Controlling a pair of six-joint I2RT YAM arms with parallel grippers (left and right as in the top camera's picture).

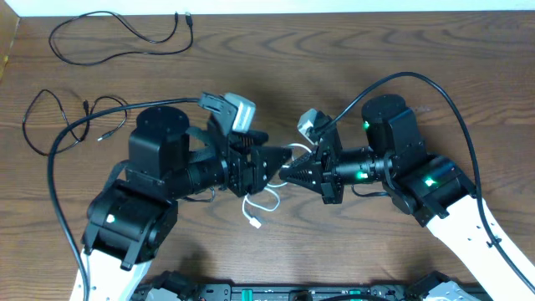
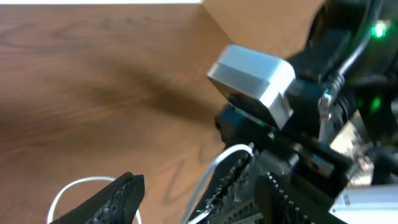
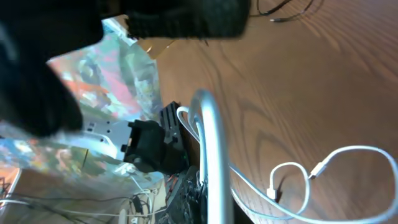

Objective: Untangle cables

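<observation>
Overhead: both arms meet tip to tip over the middle of the surface [image 1: 376,50], and their bodies hide part of the white cable [image 1: 266,203]. Left pincer [image 2: 199,186] is spread wide, with the white cable running between its fingers, ungripped. Right pincer [image 1: 294,173] looks pinched on the white cable. The cable loops loosely under the tips, plug [image 1: 255,222] hanging above the wood. Nearer black cable [image 1: 25,125] sprawls at left. Far black cable [image 1: 155,40] lies at the top-left edge, well apart.
</observation>
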